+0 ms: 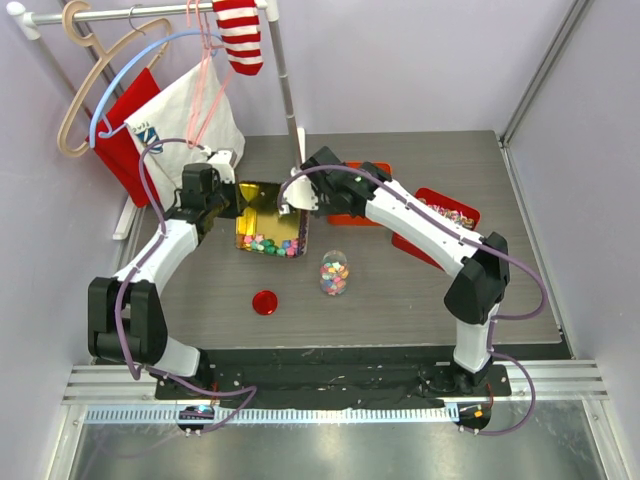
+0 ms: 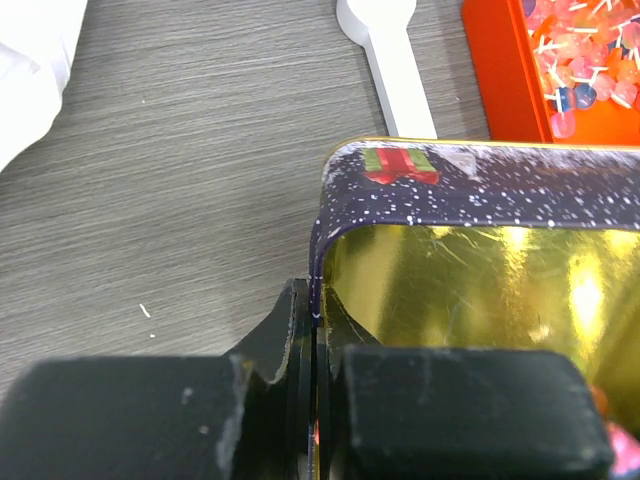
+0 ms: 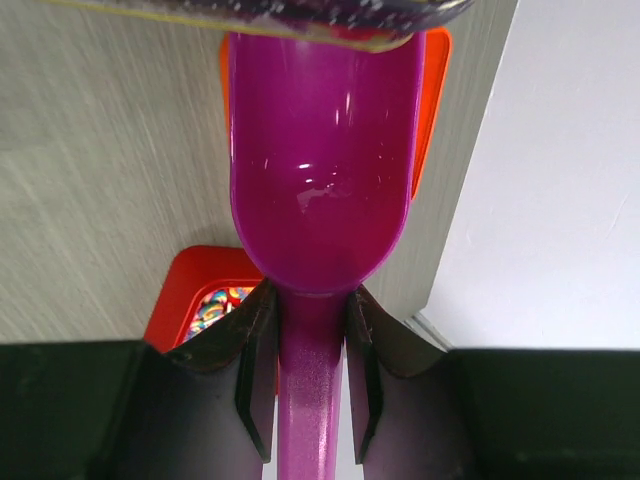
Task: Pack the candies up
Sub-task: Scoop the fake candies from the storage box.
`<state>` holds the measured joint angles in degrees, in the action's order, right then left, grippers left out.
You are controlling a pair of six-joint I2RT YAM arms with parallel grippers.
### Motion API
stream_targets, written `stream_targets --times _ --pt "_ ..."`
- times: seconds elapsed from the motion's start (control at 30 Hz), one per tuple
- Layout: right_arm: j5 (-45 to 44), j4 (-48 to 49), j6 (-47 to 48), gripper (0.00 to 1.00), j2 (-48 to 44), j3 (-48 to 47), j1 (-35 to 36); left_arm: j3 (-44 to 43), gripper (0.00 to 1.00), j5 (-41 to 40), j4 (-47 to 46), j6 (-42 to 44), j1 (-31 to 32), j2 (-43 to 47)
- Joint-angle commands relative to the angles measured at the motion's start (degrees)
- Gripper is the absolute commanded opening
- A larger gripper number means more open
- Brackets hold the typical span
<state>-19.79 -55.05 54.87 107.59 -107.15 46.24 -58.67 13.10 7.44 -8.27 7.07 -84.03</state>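
Left claw (image 2: 315, 400) pinches thin wall of glossy gold tin (image 2: 480, 175); right claw (image 3: 310, 370) clasps smooth purple scoop (image 3: 320, 170).

overhead view: bright, even, diffuse light from above. only soft, short shadows lie on the grey bench (image 1: 400, 300), and the steel strip (image 1: 320, 450) along the near edge shows a pale sheen. focus is sharp throughout; the frame post (image 1: 540, 70) leans toward the corner.

left wrist view: the gold-lined tin (image 2: 480, 290) throws back yellow-white glare patches. the bench grain is crisp, while the black left end effector (image 2: 314, 320) close to the lens is soft.

right wrist view: the purple scoop (image 3: 320, 170) carries small white highlights on its bowl. the right end effector (image 3: 310, 340) sits dark and underlit, and the tin edge along the top is blurred.
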Motion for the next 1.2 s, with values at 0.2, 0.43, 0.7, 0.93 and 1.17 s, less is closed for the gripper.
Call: stream_targets --times 0.2,0.43,0.7,0.93,1.17 --pt "4.9 -1.8 -3.6 0.01 -5.7 -8.8 3.6 -0.5 0.0 1.8 -3.4 -0.3 0.0 0.3" --pt "3.2 -1.0 -3.3 0.01 -5.3 -9.4 4.0 -0.4 0.0 1.4 -3.3 -0.1 0.0 0.4" --pt "-11.1 6.7 1.5 0.01 -6.5 -2.4 1.9 -0.1 0.0 0.9 -3.4 0.1 0.0 0.5" --pt "-14.3 8.2 6.4 0.01 -9.1 -2.8 3.7 -1.2 0.0 -0.1 -2.7 0.0 0.1 -0.9" --pt "-15.6 7.5 9.3 0.01 -10.5 -2.0 10.0 -2.4 0.0 -5.7 -1.2 0.1 0.0 -3.0"
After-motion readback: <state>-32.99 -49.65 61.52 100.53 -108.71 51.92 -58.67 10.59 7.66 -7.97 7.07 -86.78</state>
